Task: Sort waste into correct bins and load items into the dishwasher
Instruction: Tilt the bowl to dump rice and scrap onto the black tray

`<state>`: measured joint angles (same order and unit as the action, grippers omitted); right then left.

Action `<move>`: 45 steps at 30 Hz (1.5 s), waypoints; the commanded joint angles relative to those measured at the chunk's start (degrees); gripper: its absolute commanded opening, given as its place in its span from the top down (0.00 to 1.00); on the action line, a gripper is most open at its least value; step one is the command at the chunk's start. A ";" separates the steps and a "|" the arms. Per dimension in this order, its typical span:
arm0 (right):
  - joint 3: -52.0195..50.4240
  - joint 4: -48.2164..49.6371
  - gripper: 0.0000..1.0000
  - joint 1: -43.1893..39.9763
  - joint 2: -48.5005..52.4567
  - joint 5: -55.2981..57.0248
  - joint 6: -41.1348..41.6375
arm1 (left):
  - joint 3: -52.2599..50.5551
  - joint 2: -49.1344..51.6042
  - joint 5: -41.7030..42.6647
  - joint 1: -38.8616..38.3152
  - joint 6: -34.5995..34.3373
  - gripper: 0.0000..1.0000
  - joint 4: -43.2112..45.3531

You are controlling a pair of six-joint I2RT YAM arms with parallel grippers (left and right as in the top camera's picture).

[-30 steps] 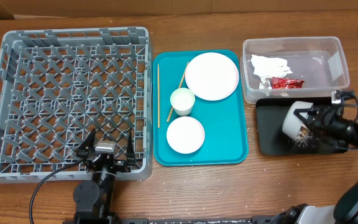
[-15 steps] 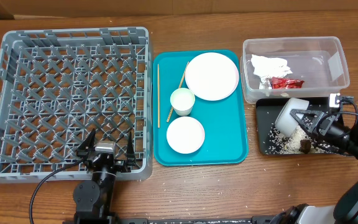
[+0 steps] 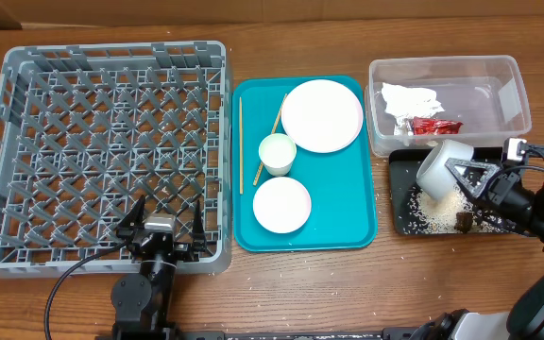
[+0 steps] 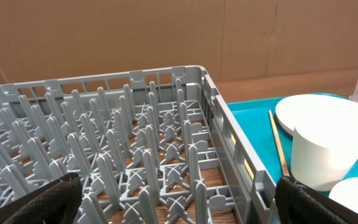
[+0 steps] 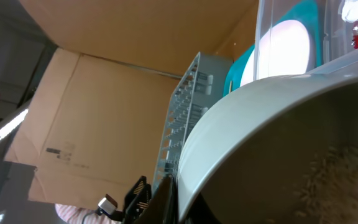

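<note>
My right gripper [image 3: 467, 177] is shut on the rim of the white bowl [image 3: 441, 162] and holds it tipped over the black tray [image 3: 399, 210]. Loose white rice [image 3: 434, 213] and a small brown lump [image 3: 463, 222] lie in that tray. In the right wrist view the bowl [image 5: 272, 143] fills the lower right of the frame with some rice stuck inside. The clear tub [image 3: 494, 80] holds the white napkin [image 3: 409, 97] and the red wrapper [image 3: 433, 126]. My left gripper [image 3: 161, 229] is open over the near edge of the grey dish rack [image 3: 26, 85], which also shows in the left wrist view [image 4: 148, 130].
A teal serving tray [image 3: 348, 212] holds the large plate [image 3: 321, 114], small plate [image 3: 281, 204], cup [image 3: 277, 153] and two chopsticks [image 3: 241, 142]. A few rice grains lie on the wooden table near the black tray.
The right gripper has tipped the bowl further and drawn it toward the tub. Rice and the brown lump have fallen into the black tray. The left arm has not moved.
</note>
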<state>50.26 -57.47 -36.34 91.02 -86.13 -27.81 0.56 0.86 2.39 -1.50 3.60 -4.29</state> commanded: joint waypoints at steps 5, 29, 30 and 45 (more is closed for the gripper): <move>0.04 0.17 0.96 -2.16 -0.48 -3.82 7.15 | -0.28 -0.44 0.15 0.26 0.70 0.00 0.02; 0.07 1.07 0.96 -6.51 -0.48 -3.80 23.89 | -0.28 -0.44 0.15 0.26 0.70 0.00 0.02; 0.07 1.70 0.96 -6.56 -0.48 -3.80 25.00 | -0.28 -0.44 0.15 0.26 0.70 0.00 0.02; 0.07 7.28 0.96 -7.89 -0.48 -3.80 32.39 | -0.28 -0.44 0.15 0.26 0.70 0.00 0.02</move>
<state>50.26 -51.31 -43.90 91.02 -87.99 3.44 0.56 0.86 2.39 -1.50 3.60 -4.29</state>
